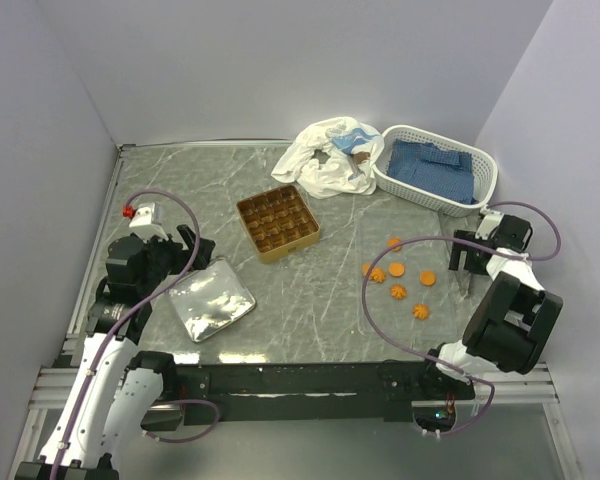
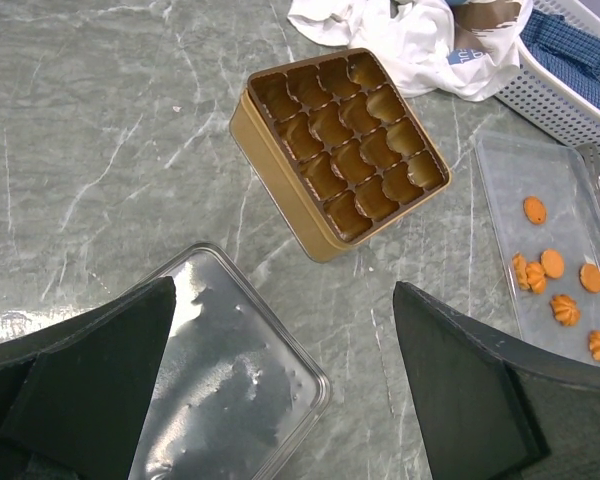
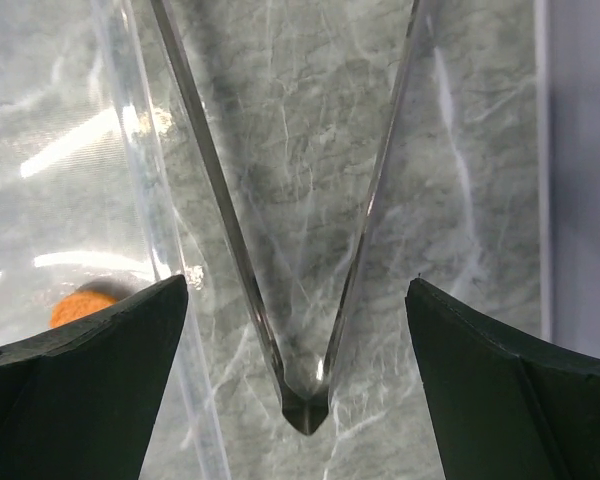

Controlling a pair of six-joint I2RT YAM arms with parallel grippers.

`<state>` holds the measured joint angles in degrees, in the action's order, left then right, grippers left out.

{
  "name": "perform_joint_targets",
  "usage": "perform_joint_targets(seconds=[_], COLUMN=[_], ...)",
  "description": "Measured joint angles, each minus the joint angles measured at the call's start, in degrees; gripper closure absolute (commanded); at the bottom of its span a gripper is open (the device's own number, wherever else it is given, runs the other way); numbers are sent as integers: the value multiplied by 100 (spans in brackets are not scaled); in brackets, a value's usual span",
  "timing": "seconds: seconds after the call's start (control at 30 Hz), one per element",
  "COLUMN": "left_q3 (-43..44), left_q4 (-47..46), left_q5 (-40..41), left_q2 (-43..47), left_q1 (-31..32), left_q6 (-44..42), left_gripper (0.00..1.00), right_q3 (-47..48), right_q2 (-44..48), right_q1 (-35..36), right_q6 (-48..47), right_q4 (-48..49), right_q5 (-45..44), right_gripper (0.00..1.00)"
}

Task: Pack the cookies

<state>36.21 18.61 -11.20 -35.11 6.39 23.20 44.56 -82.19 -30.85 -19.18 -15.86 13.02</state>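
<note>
Several small orange cookies (image 1: 397, 277) lie on a clear flat tray (image 1: 380, 235) at the right, also seen in the left wrist view as cookies (image 2: 553, 264). The square golden divided tin (image 1: 277, 223) stands mid-table with its cells bare (image 2: 342, 148). My right gripper (image 1: 467, 266) hangs open just right of the tray. In its wrist view it (image 3: 296, 290) straddles the hinge end of metal tongs (image 3: 305, 405) lying on the table, with its fingers apart from them. One cookie (image 3: 80, 303) shows by the left finger. My left gripper (image 1: 187, 250) is open over a clear lid (image 2: 230, 370), holding nothing.
The clear lid (image 1: 212, 298) lies left of the tin. A white cloth (image 1: 330, 155) is bunched at the back. A white basket (image 1: 435, 168) with blue cloths stands at the back right. Walls close in the left, back and right sides.
</note>
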Motion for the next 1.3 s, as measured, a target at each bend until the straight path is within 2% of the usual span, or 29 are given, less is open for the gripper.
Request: perform_joint_targets(seconds=[0.2,0.67,0.93,0.97,1.0,1.2,1.3], left_q3=[0,0,0,0,0,0,0], left_q4=[-33,-35,-37,-35,-37,-35,-37], left_q5=[-15,-98,-98,-98,-101,-103,-111], left_q2=[-31,-116,-114,-114,-111,-103,-66], left_q1=[2,2,2,2,0,0,2], left_q6=[-2,-4,-4,-4,-4,-4,-4], left_gripper=[3,4,4,4,4,4,4], right_q3=[7,162,446,457,457,461,448], right_q2=[-437,-846,-1095,-1099,-1102,-1104,-1051], right_q1=[83,175,175,173,173,173,168], right_q6=[2,7,-11,-17,-20,-26,-44], right_q4=[105,208,92,81,74,55,44], right_q5=[-140,-273,-160,-155,-146,-109,-107], right_gripper=[4,17,32,35,42,65,68])
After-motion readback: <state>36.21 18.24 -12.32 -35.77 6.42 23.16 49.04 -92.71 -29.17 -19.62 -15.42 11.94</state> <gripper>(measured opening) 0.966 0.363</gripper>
